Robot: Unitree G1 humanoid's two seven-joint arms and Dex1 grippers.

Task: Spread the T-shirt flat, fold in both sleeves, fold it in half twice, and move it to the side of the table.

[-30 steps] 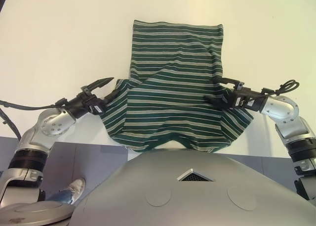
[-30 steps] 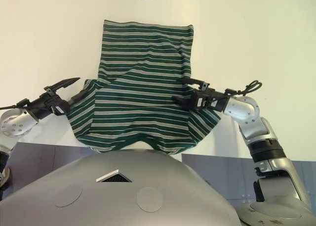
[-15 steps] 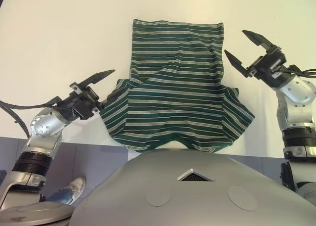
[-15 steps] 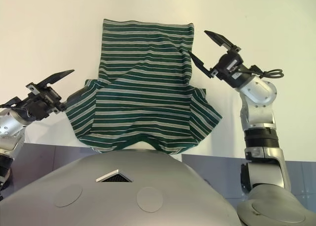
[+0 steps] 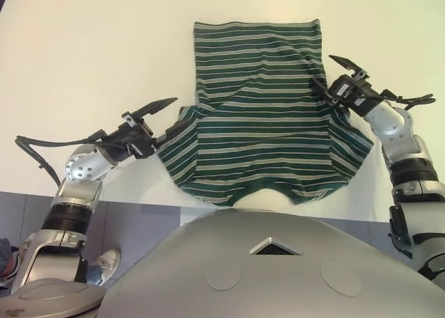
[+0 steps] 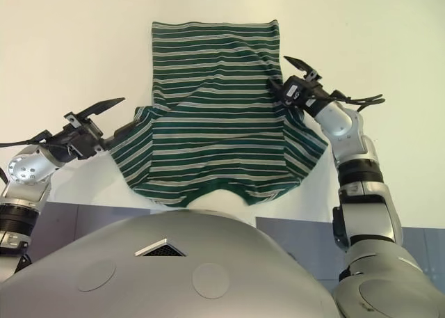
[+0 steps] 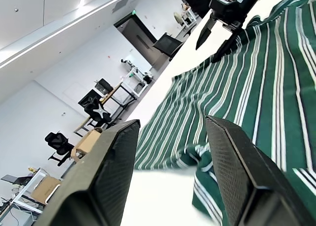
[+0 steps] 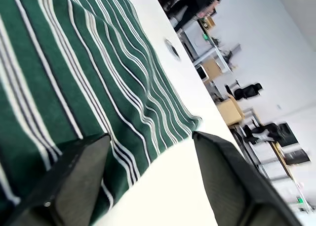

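Green-striped cloth T-shirt (image 5: pixel 257 116) (sleeves rumpled), left gripper (image 5: pixel 167 117) spread wide, right gripper (image 5: pixel 324 72) likewise

Soft matt cloth T-shirt (image 5: pixel 257 116), a little wrinkled, smooth tabletop (image 5: pixel 90 46) with a dull shine, left tool (image 7: pixel 171 120) of black plastic with a fine bumpy weave, right tool (image 8: pixel 150 136) alike

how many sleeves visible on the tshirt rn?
2. One sleeve spreads out on the robot's left, by the left gripper; the other on its right, nearer the robot than the right gripper. Neither is folded in.
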